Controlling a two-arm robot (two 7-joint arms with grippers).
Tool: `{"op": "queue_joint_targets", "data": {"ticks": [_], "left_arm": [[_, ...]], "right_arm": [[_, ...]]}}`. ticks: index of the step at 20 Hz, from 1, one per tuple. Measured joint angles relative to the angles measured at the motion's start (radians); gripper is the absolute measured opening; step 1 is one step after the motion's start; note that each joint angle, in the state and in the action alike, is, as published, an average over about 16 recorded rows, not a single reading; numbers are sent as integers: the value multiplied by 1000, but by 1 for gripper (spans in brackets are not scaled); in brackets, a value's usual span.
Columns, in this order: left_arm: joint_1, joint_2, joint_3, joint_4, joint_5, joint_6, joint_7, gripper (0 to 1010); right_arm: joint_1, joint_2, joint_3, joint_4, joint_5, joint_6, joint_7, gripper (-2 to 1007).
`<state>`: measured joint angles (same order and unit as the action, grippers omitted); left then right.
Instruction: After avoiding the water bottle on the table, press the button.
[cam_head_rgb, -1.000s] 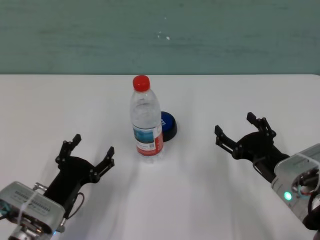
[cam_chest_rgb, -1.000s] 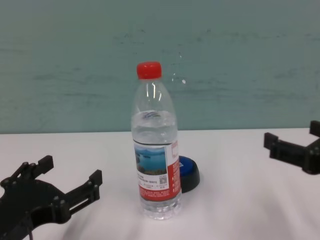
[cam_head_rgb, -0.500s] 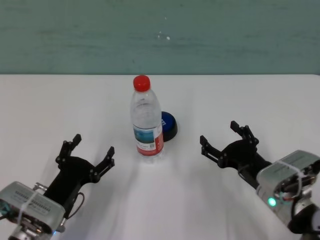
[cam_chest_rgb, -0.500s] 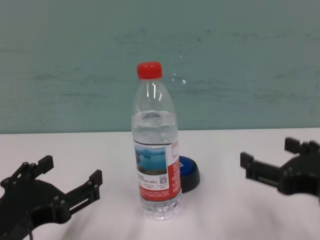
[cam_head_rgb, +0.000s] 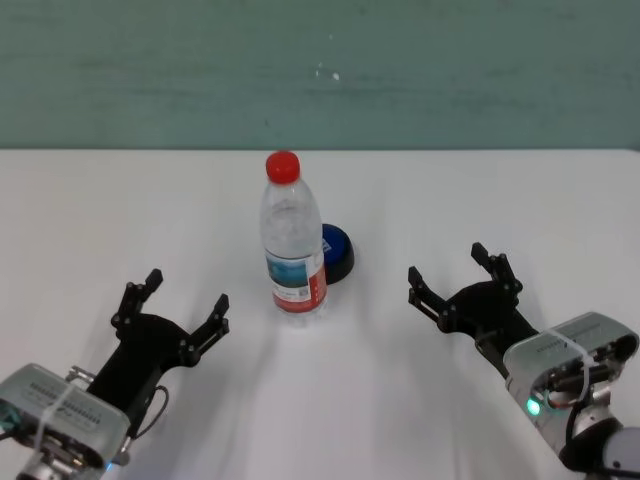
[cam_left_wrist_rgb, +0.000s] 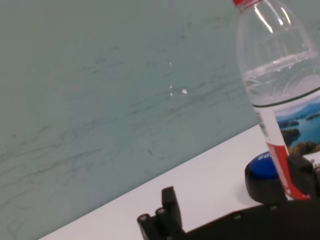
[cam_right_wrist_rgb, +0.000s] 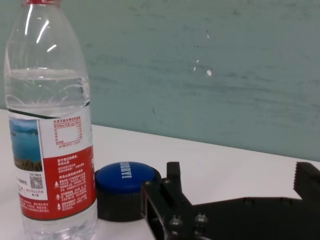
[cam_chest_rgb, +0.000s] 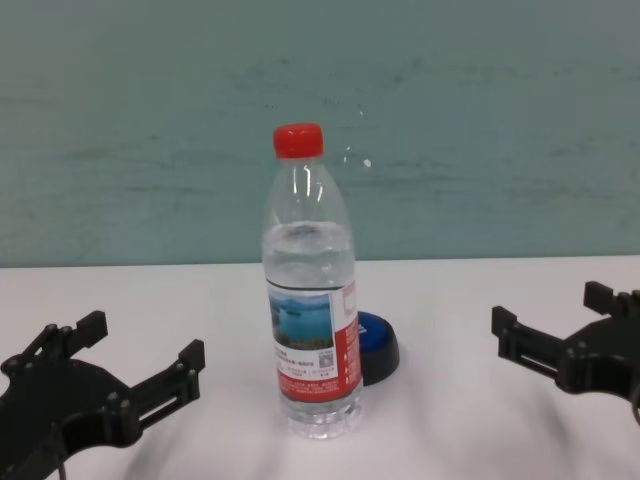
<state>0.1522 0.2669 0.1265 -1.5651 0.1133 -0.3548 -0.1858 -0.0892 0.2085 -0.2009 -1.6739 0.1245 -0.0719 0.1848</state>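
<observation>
The water bottle (cam_head_rgb: 293, 250), clear with a red cap, stands upright mid-table; it also shows in the chest view (cam_chest_rgb: 310, 320) and both wrist views (cam_right_wrist_rgb: 50, 130) (cam_left_wrist_rgb: 280, 85). The blue-topped button (cam_head_rgb: 338, 250) sits just behind it to the right, partly hidden by it, and shows in the other views (cam_chest_rgb: 378, 345) (cam_right_wrist_rgb: 127, 190) (cam_left_wrist_rgb: 262, 175). My right gripper (cam_head_rgb: 447, 265) is open and empty, low over the table to the right of the button, apart from it (cam_chest_rgb: 548, 308) (cam_right_wrist_rgb: 239, 172). My left gripper (cam_head_rgb: 187, 290) is open and empty, left of the bottle (cam_chest_rgb: 140, 338).
The white table (cam_head_rgb: 480, 190) stretches wide on both sides, with a teal wall (cam_head_rgb: 320, 70) behind its far edge. Nothing else stands on the table.
My right gripper has moved left, toward the bottle and button, and nearer to me over the last second. The left arm, bottle and button have not moved.
</observation>
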Motion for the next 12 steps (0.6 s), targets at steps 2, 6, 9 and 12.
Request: {"op": "queue_joint_targets", "data": {"ticks": [2, 6, 9, 12], "left_arm": [[0, 0, 0, 0, 0, 0, 0, 1000], [0, 0, 0, 0, 0, 0, 0, 1000], [0, 0, 0, 0, 0, 0, 0, 1000], [0, 0, 0, 0, 0, 0, 0, 1000]], "right_arm": [[-1, -10, 5, 6, -5, -14, -6, 1004], [-4, -25, 15, 13, -8, -32, -9, 1004], [-4, -31, 20, 16, -6, -37, -4, 1004], [-5, -34, 23, 17, -3, -37, 1, 1004]]}}
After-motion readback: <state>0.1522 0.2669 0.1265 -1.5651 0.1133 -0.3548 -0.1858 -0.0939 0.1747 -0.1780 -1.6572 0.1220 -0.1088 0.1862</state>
